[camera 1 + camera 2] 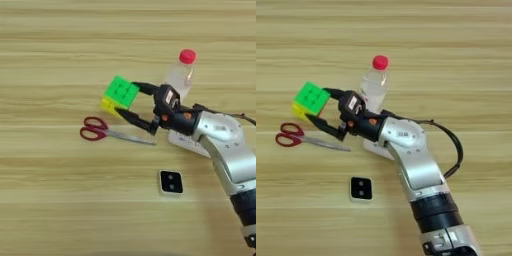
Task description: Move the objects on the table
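The robot's right gripper (131, 102) is reaching leftward across the table (50, 45), its two black fingers clamped on the right-hand side of the green-yellow-red puzzle cube (120, 95) — one finger (144, 89) pressing along the cube's upper edge, the other (135, 119) running under its lower edge. The cube is sitting tilted, green face up, and appears to be raised off the wood, a grip that would suit carrying it to another spot. Just below the lower finger, the red-handled scissors (97, 129) are lying flat, blades pointing right toward the forearm. Close behind the wrist, the clear plastic bottle with red cap (374, 82) is standing upright. The white remote control (187, 144) is lying mostly hidden under the silver forearm, while the small white square device with black face (361, 189) is resting apart — nearer the camera, clear of the arm.
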{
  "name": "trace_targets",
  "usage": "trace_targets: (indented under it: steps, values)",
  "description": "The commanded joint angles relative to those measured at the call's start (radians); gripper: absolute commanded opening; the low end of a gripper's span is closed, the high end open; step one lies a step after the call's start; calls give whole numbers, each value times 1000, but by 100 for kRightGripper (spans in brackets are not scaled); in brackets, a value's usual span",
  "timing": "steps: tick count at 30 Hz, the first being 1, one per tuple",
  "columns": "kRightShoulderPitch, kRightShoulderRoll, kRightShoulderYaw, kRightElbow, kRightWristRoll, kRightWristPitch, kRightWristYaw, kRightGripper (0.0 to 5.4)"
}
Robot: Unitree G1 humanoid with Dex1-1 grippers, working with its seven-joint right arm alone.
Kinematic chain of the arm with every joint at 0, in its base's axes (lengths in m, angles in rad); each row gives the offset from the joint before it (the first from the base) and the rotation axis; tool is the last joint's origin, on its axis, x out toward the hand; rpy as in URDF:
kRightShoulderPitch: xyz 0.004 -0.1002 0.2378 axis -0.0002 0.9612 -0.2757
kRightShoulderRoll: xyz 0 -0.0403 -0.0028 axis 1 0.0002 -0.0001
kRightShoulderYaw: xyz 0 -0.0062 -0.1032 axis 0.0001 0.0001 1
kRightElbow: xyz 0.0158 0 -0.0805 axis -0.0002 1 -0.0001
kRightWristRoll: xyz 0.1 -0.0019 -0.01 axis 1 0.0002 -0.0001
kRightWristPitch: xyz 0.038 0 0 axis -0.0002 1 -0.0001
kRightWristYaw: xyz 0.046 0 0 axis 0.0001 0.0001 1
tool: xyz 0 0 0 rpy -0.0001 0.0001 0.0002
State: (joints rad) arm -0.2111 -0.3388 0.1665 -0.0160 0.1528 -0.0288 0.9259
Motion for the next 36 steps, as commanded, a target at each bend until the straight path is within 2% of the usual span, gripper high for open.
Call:
trace_targets:
  steps: [1, 7, 16, 30, 31, 36]
  values:
    - [4, -73, 23, -91, 52, 44, 85, 339]
    - [52, -129, 51, -145, 104, 112, 202, 339]
    - [86, -185, 86, -142, 84, 134, 283, 338]
    - [107, -205, 109, -132, 61, 120, 310, 338]
    - [108, -206, 109, -133, 61, 120, 310, 367]
    - [109, -206, 109, -134, 61, 119, 312, 414]
